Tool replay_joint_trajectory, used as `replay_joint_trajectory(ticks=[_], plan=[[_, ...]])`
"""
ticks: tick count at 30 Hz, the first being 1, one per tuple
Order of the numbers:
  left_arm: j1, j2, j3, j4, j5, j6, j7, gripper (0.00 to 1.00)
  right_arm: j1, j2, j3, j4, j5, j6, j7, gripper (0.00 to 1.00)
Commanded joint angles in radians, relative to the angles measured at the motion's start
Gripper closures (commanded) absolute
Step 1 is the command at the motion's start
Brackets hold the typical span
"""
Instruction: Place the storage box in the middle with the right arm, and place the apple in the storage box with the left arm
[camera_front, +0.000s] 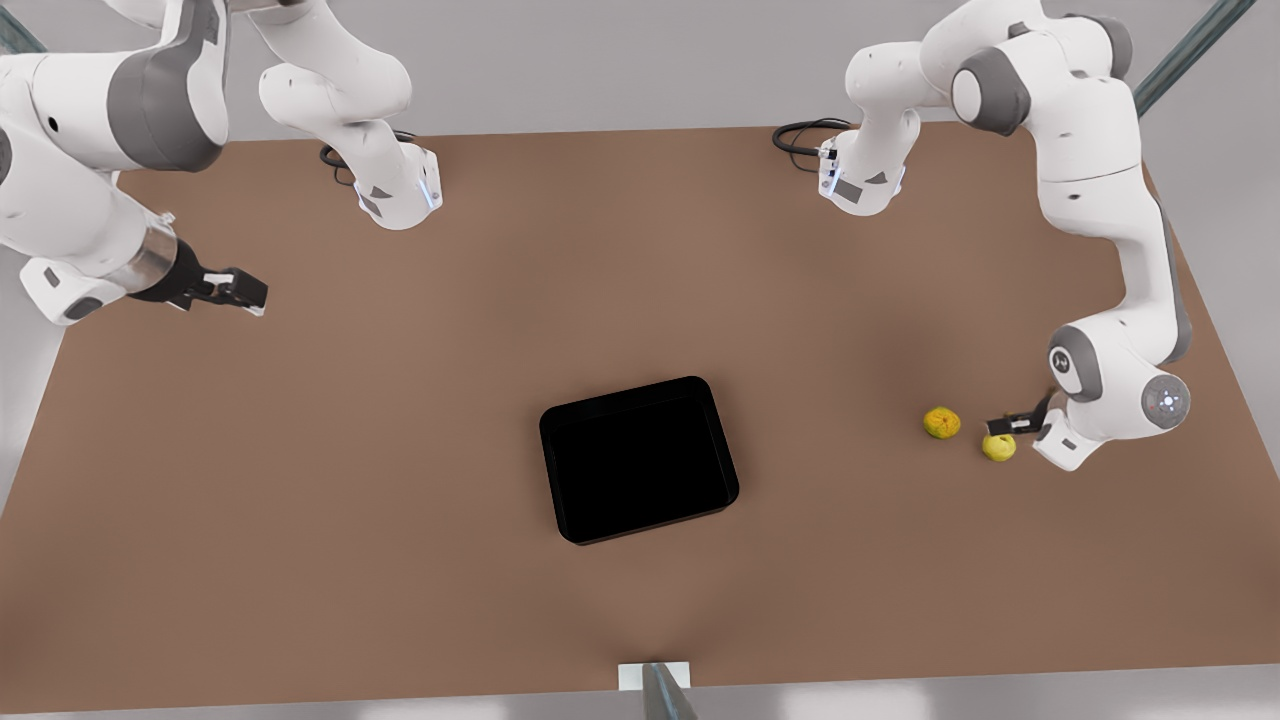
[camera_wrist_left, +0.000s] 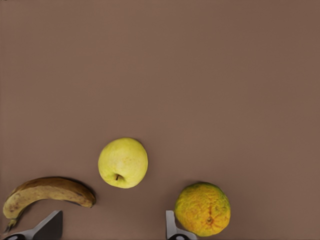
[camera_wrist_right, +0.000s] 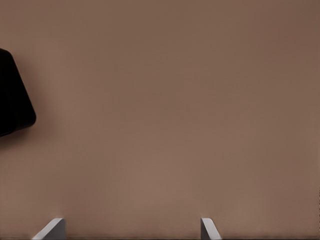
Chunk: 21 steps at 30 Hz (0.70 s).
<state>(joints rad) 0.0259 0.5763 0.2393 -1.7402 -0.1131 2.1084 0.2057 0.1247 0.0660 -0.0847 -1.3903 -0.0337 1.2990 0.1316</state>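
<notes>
**Left gripper spread above the fruits, storage box at the table's middle**

Left gripper (camera_front: 1012, 424), at the front view's right, hung low over the brown table (camera_front: 400, 420) with its two fingers (camera_wrist_left: 172, 227) spread apart and holding nothing. In the left wrist view, the small smooth round yellow-green apple (camera_wrist_left: 123, 162) lay on the table between the lines of the two fingertips but ahead of them, not touched. The rough orange-yellow round fruit (camera_wrist_left: 203, 208) sat just beside one fingertip, and the brown-spotted curved banana (camera_wrist_left: 47, 194) lay near the other one. In the front view the apple (camera_front: 998, 446) was just below the gripper, and the orange-yellow fruit (camera_front: 941, 422) was near it, toward the middle of the table.

The glossy black rectangular open-topped storage box (camera_front: 638, 459) stood flat around the middle of the table, a little turned, and well apart from the fruits. Nothing could be seen inside it.

The right gripper (camera_front: 243, 291) waited at the front view's left, raised above the table and far from the box. Its fingers (camera_wrist_right: 209, 229) were also wide apart and empty, and one corner of the black box (camera_wrist_right: 15, 100) appeared in the right wrist view.
</notes>
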Motion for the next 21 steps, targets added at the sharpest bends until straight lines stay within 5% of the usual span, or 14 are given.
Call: replay_joint_trajectory(ticks=[1,21], plan=[[0.003,0.017,0.000,0.001,-0.003,0.082,0.193,0.00,-0.031,0.001,-0.001,0.001,-0.005,-0.040,0.037,0.00],[0.016,0.126,-0.020,0.013,-0.007,0.197,0.179,0.00,-0.022,0.014,-0.001,-0.015,-0.003,-0.058,0.039,0.00]])
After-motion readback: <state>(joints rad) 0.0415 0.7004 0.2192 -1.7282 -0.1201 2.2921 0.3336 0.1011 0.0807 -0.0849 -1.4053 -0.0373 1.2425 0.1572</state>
